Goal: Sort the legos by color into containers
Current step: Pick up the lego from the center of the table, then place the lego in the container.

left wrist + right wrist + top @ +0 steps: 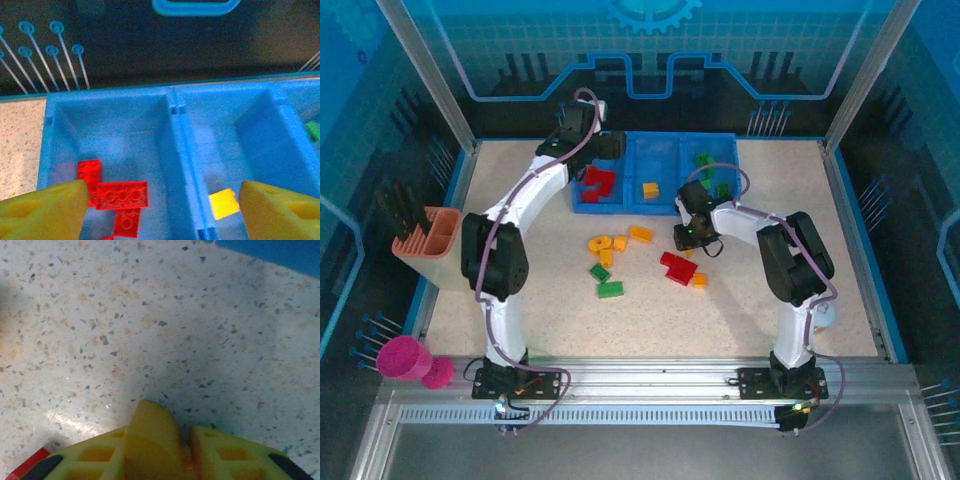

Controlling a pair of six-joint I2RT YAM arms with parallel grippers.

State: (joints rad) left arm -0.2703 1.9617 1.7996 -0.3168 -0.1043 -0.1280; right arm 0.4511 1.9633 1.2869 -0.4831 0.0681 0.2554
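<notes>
Tray: the blue tray (pixel 670 138) is being carried at the middle of the worktop's (pixel 650 330) far edge, its three compartments being set side by side
Left compartment: red legos (pixel 122 195) are being held here, lying flat, some of them touching
Middle compartment: one yellow-orange lego (pixel 223 204) is being held here, close to the near wall
Right compartment: green legos (pixel 705 160) are being held here
Left claw: the left claw (pixel 162 200) is being held above the tray's left half, its fingers being kept spread wide with nothing between them
Right claw: the right claw (pixel 185 440) is being held low over the middle of the worktop, near the tray's near right corner; its fingers (pixel 150 430) are being closed around a yellow piece
Loose, worktop middle: yellow-orange pieces (pixel 605 245) are being left in a cluster, with two green bricks (pixel 611 289) just beside them towards the near edge
Loose, by the right claw: a red brick (pixel 677 267) and a small orange brick (pixel 699 280) are being left just beside the claw, on its near side
Left edge: a peach holder (pixel 435 245) is being carried there, well apart from the legos
</notes>
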